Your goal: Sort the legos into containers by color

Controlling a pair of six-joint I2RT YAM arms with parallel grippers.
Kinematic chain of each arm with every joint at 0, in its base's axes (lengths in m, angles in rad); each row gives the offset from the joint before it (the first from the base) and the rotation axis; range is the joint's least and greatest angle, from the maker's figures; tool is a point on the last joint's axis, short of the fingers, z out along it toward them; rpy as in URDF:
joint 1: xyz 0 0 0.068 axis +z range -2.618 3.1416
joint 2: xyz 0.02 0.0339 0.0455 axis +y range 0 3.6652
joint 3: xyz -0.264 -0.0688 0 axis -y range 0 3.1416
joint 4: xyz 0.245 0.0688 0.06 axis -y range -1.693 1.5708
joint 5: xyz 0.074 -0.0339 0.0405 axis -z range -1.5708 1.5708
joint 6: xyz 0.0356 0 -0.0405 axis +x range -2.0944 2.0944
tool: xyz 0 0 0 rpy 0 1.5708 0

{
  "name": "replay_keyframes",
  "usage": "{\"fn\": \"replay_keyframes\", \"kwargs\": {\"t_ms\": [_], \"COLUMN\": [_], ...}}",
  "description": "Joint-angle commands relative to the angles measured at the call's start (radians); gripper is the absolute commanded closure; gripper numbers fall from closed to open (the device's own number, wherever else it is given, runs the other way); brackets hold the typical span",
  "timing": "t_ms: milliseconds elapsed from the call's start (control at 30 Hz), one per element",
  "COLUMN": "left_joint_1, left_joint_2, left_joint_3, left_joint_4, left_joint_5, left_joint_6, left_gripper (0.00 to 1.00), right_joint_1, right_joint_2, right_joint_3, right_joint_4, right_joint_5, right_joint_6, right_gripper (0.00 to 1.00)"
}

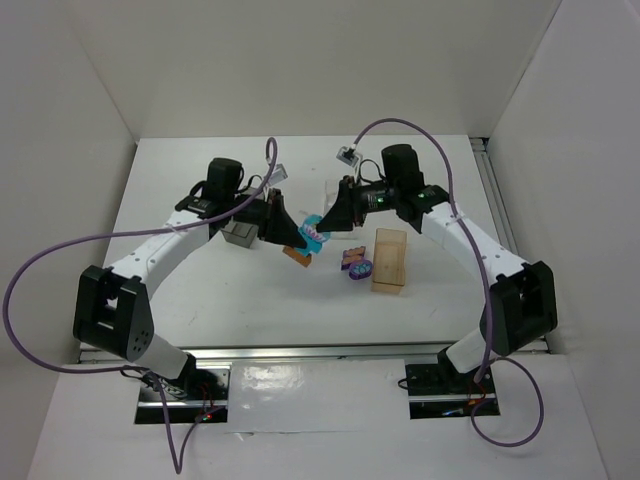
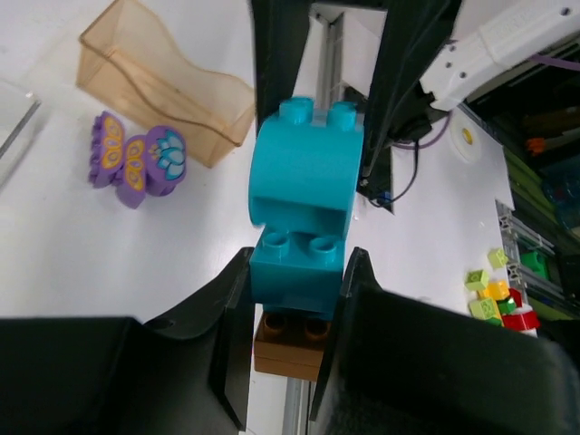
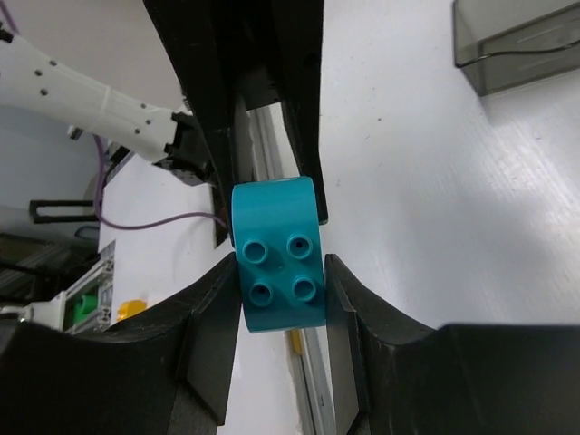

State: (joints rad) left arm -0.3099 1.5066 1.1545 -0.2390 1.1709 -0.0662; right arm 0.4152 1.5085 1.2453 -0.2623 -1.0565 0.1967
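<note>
Starting closest to the near edge of the surface [image 1: 250, 300], right of centre: finding two purple legos [image 1: 356, 266] lying flat and touching each other, just left of the orange-amber bin [image 1: 389, 262], itself set with its long axis running near to far. Held up a little farther in and to their left, above the middle of the surface, an orange-brown brick [image 1: 297, 256], just on the near side of the left hand's tips and seen in the left wrist view through the gap between the fingers, below the teal brick. Stuck to it.

Gripping at mid-surface with the left hand [image 2: 297, 281]: shut tight on the square teal brick [image 2: 297, 272], one finger pressed to each flat side. Gripping from the opposite side with the right hand [image 3: 281, 281]: closed on the rounded teal piece [image 3: 276, 254], pads against both its sides, parted only as far as the piece is wide. Seated one against the other as a short teal stack, held off the surface, long axis roughly level and running across from left hand to right. Studs pointing toward the right side, squarely facing the right wrist camera.

Standing just beyond the left hand, left of centre, the smoky grey bin [image 1: 240, 236]. Sitting farthest back, toward the far edge, the clear bin [image 2: 11, 120], showing only a corner in the left wrist view.
</note>
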Motion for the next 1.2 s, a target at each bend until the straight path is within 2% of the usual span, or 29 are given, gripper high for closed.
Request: {"fn": "replay_keyframes", "kwargs": {"t_ms": [0,133,167,300,333,433,500,533,633,667,800,933,1000,1033,1067,1100,1133,1167], "left_joint_1": [0.031,0.052,0.061,0.074,0.074,0.104,0.129,0.129,0.152,0.152,0.152,0.152,0.161,0.161,0.161,0.161,0.161,0.161], "left_joint_2": [0.000,0.026,0.038,0.047,0.047,0.047,0.047,0.018,-0.035,-0.074,-0.117,-0.138,-0.148,-0.148,-0.148,-0.148,-0.148,-0.148], "left_joint_3": [0.024,0.014,0.014,0.039,0.039,0.059,0.073,0.073,0.059,0.059,0.069,0.083,0.062,0.062,0.050,0.041,0.040,0.040], "left_joint_4": [0.033,0.058,0.058,0.021,0.011,-0.003,-0.040,-0.040,-0.062,-0.072,-0.144,-0.169,-0.160,-0.160,-0.143,-0.134,-0.125,-0.115], "left_joint_5": [-0.068,-0.083,-0.102,-0.212,-0.279,-0.406,-0.450,-0.468,-0.606,-0.713,-0.917,-0.936,-0.912,-0.901,-0.892,-0.872,-0.872,-0.858], "left_joint_6": [-0.030,-0.095,-0.095,-0.124,-0.144,-0.222,-0.247,-0.260,-0.326,-0.343,-0.388,-0.377,-0.377,-0.386,-0.386,-0.386,-0.398,-0.399], "left_gripper": [1.00,1.00,1.00,1.00,1.00,1.00,1.00,1.00,1.00,1.00,1.00,1.00,1.00,1.00,1.00,1.00,1.00,1.00], "right_joint_1": [-0.041,-0.041,-0.041,-0.032,-0.021,0.029,0.042,0.056,0.066,0.066,0.066,0.066,0.066,0.066,0.066,0.066,0.066,0.066], "right_joint_2": [-0.054,-0.086,-0.097,-0.096,-0.068,0.002,0.047,0.091,0.160,0.209,0.323,0.427,0.453,0.466,0.466,0.466,0.466,0.451], "right_joint_3": [0.011,-0.036,-0.052,-0.047,-0.015,0.069,0.112,0.152,0.198,0.227,0.287,0.345,0.345,0.345,0.345,0.345,0.345,0.345], "right_joint_4": [0.012,0.064,0.114,0.144,0.124,0.061,0.011,-0.004,-0.031,-0.031,-0.040,-0.077,-0.077,-0.077,-0.077,-0.077,-0.077,-0.077], "right_joint_5": [0.208,0.393,0.429,0.496,0.566,0.746,0.876,0.994,1.157,1.182,1.245,1.250,1.231,1.231,1.231,1.231,1.244,1.256], "right_joint_6": [0.012,0.090,0.105,0.106,0.115,0.099,0.109,0.118,0.158,0.158,0.127,0.099,0.078,0.078,0.078,0.078,0.069,0.069], "right_gripper": [0.93,0.93,0.97,0.97,0.94,0.94,0.94,0.94,0.94,0.94,0.94,0.92,0.83,0.72,0.56,0.30,0.22,0.19]}}
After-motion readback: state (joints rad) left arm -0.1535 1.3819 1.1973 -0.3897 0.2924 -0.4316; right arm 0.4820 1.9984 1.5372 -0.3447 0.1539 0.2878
